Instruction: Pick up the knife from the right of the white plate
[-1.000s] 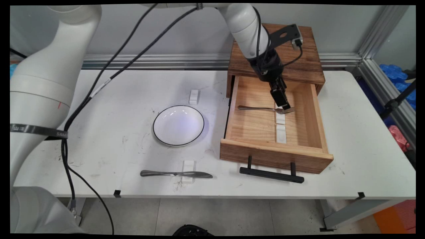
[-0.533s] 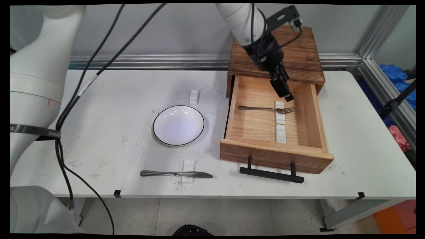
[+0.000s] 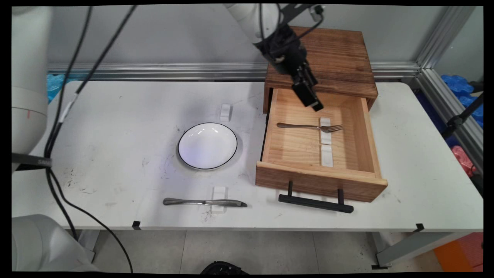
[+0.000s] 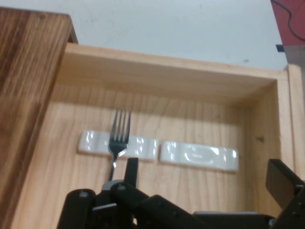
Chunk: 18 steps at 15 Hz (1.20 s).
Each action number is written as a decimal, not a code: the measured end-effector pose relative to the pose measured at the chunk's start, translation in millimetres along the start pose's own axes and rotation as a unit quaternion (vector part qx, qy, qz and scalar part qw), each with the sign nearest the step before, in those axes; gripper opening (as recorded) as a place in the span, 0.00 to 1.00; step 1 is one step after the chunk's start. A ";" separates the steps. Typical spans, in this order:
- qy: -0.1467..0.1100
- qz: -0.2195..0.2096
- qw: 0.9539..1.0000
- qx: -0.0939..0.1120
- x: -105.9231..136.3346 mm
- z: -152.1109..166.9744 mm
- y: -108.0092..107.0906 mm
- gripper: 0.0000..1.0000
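A metal fork (image 3: pixel 308 126) lies in the open wooden drawer (image 3: pixel 320 181), its tines resting on a white cutlery rest (image 3: pixel 325 131). My gripper (image 3: pixel 314 106) hangs open above the drawer's back part, up and to the left of the fork's tines, touching nothing. In the hand view the fork (image 4: pixel 119 133) lies on its rest (image 4: pixel 143 147) just beyond my left finger (image 4: pixel 131 167), and the gripper (image 4: pixel 205 167) holds nothing. A second white rest (image 4: pixel 198 155) lies bare beside the first.
The drawer sticks out of a dark wooden box (image 3: pixel 328 50) at the back right, its black handle (image 3: pixel 314 202) facing the table's near edge. A white plate (image 3: pixel 207 146) sits mid-table. A knife (image 3: pixel 204 202) lies on a rest near the front, and another rest (image 3: pixel 225 112) lies behind the plate.
The gripper has risen from the fork's tines and moved back and left over the drawer. The fork stays on its rest.
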 end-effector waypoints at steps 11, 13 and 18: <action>-0.045 0.010 0.999 0.008 -82.3 -63.8 65.1 1.00; -0.054 0.015 0.998 0.009 -95.4 -71.9 76.2 1.00; -0.077 0.020 0.997 0.011 -125.3 -83.8 98.3 1.00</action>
